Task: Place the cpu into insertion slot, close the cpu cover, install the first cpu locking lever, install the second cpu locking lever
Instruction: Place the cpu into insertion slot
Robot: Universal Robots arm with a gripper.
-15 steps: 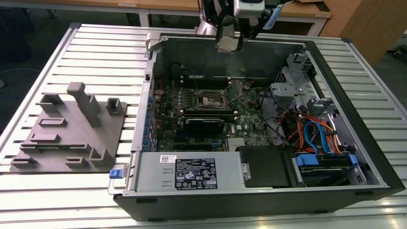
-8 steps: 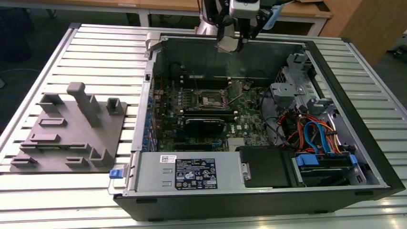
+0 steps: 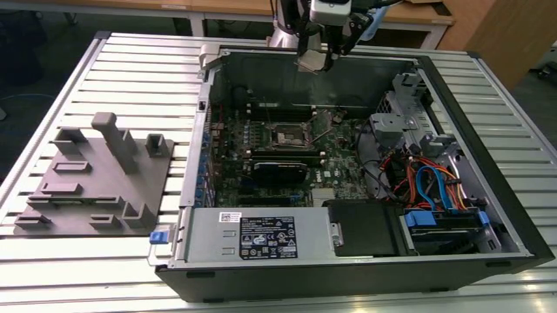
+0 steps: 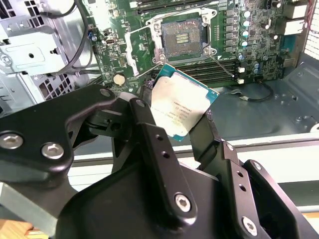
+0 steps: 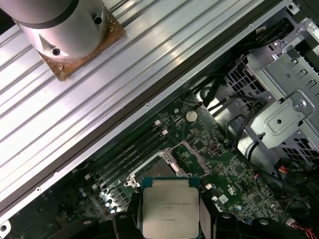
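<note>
As it seems, the gripper [image 4: 175,119] pinches the cpu [image 4: 182,103].

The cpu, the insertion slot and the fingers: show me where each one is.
cpu [image 4: 182,107]: second wrist view, middle of its silver metal top.
insertion slot [image 4: 182,39]: second wrist view, its dark centre.
fingers [image 4: 149,124]: second wrist view, the black finger against the cpu's edge.

The gripper [image 5: 171,221] clasps the cpu [image 5: 171,204] by its edges — green circuit board [image 5: 234,172] beyond.
</note>
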